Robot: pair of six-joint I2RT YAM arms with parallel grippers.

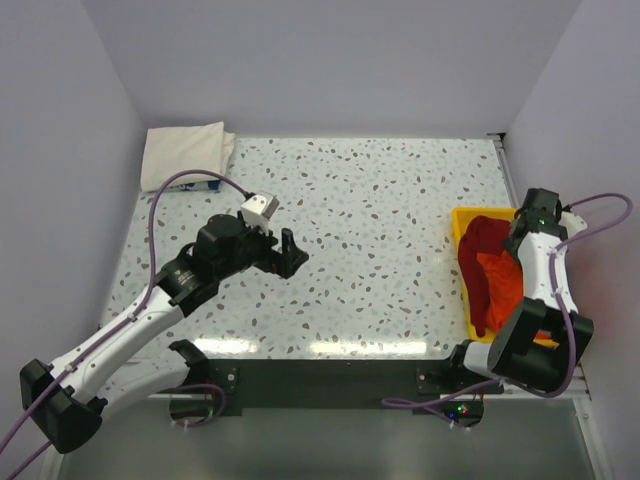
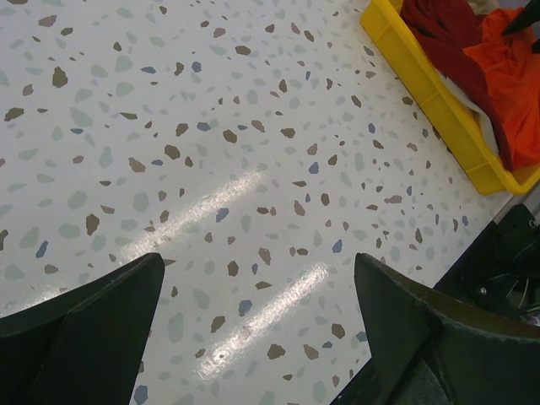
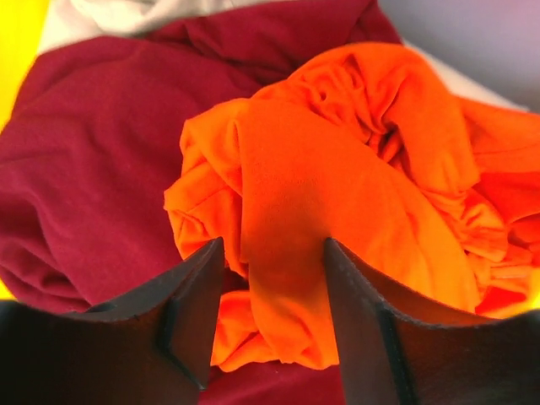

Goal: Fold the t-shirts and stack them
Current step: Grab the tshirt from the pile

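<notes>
Edges: the speckled counter (image 1: pixel 380 200) is shut in by pale walls (image 1: pixel 330 60) on the left, far and right sides; its near edge meets a dark strip where both arm bases sit.
Open room: the middle of the counter is bare from the left arm across to the yellow tray (image 1: pixel 458 218), which sits against the right edge.
Count, shirts: at least three, namely one cream t-shirt (image 1: pixel 185 152), one dark red t-shirt (image 3: pixel 93 160) and one orange t-shirt (image 3: pixel 337 169); some pale cloth may or may not be another.
Count, other: one tray, two arms.
Cream t-shirt: folded flat in the far-left corner, well apart from both arms.
Dark red t-shirt: bunched in the tray, lying under and to the left of the orange one in the right wrist view.
Orange t-shirt: crumpled on top of the dark red one inside the tray.
Pale cloth: a strip (image 3: pixel 126 13) shows behind the dark red shirt in the tray; what it belongs to cannot be told.
Left pincer (image 1: pixel 290 252): released, fingers spread wide over bare counter left of centre, holding nothing and well apart from the tray.
Right pincer (image 3: pixel 274 253): down in the tray, its fingers standing either side of a raised orange fold that fills the gap between them; whether they press it cannot be told.
</notes>
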